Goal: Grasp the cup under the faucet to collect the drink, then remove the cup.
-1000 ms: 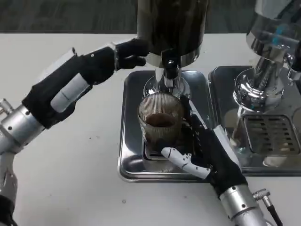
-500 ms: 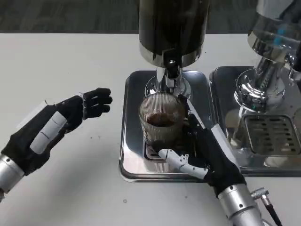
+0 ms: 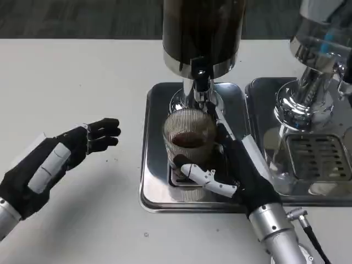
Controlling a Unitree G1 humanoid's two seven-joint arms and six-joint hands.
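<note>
My right hand [image 3: 236, 173] is around the cup [image 3: 188, 140], white thumb across its front and dark fingers [image 3: 223, 129] along its far side; whether it's gripping the cup, I can't tell. The cup stands upright on the tray [image 3: 154, 165] right under the faucet [image 3: 200, 82], with dark drink inside. My left hand [image 3: 60, 154] hovers over the table [image 3: 82, 71], well left of the tray, fingers loosely apart, holding nothing.

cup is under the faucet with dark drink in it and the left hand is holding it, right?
Not quite: the right hand is around the cup, not the left. The head view shows the left hand over the bare table, away from it. The cup does sit under the faucet with dark drink inside.
</note>
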